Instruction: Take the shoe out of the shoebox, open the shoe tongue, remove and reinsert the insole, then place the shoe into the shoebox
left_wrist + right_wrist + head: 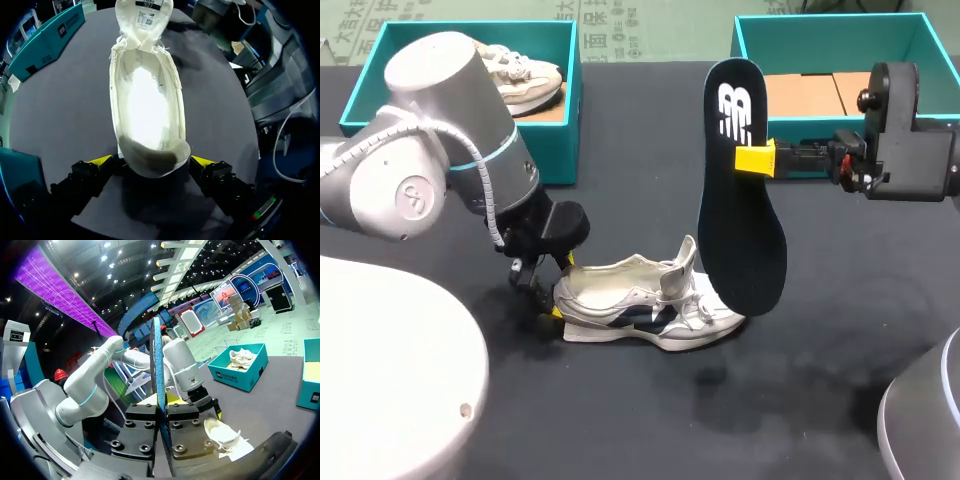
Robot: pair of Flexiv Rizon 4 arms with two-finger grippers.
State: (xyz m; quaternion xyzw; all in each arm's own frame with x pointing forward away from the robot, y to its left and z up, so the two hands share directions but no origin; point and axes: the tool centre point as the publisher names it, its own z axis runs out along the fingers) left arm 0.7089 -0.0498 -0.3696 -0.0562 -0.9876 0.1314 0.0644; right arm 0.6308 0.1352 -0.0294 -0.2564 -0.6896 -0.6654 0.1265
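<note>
Risk: insole point(745, 200), pinched at one edge only by my right gripper point(757, 158), may twist or buckle against the tongue on reinsertion and miss the opening of the shoe point(640, 300). Location: insole upright at centre frame, its lower end by the shoe's forefoot. My left gripper point(150, 161) clamps the heel, lower left.
</note>
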